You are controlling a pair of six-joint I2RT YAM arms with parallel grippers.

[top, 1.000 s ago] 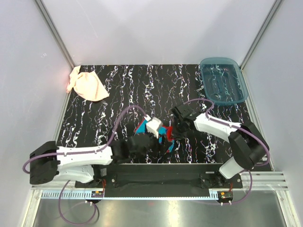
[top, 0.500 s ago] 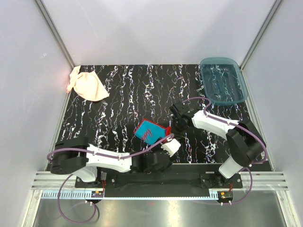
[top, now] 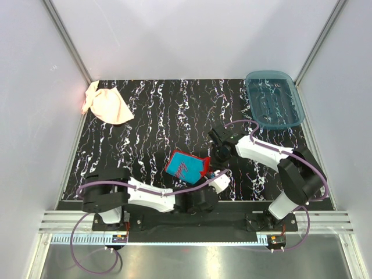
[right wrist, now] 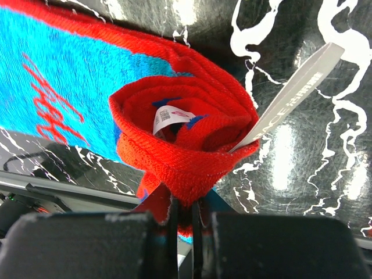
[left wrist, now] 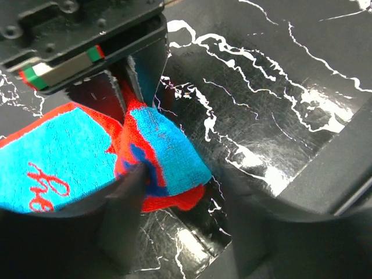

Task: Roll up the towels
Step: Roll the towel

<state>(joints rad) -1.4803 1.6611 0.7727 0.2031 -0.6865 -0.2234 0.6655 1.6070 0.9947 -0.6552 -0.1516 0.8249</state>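
Observation:
The blue towel [top: 185, 165] with red edging lies near the table's front, its right end curled into a loose roll [right wrist: 180, 125]. My right gripper [top: 214, 157] is shut on the roll's red edge [right wrist: 185, 192]. In the left wrist view those right fingers [left wrist: 142, 70] pinch the towel [left wrist: 165, 154] from above. My left gripper [left wrist: 186, 189] is open just in front of the roll, its left finger against the cloth and the other standing apart. In the top view the left gripper [top: 213, 175] sits at the towel's near right corner. The peach towel [top: 107, 106] lies crumpled at the far left corner.
A translucent blue tray [top: 293, 110] stands at the far right corner. A white label tag [right wrist: 290, 96] sticks out of the roll. The left arm [top: 145, 197] stretches along the table's front edge. White walls close in the table on three sides.
The left arm has come down, lowering its gripper at the towel's near right corner. Its jaws have narrowed. The right gripper has kept its hold.

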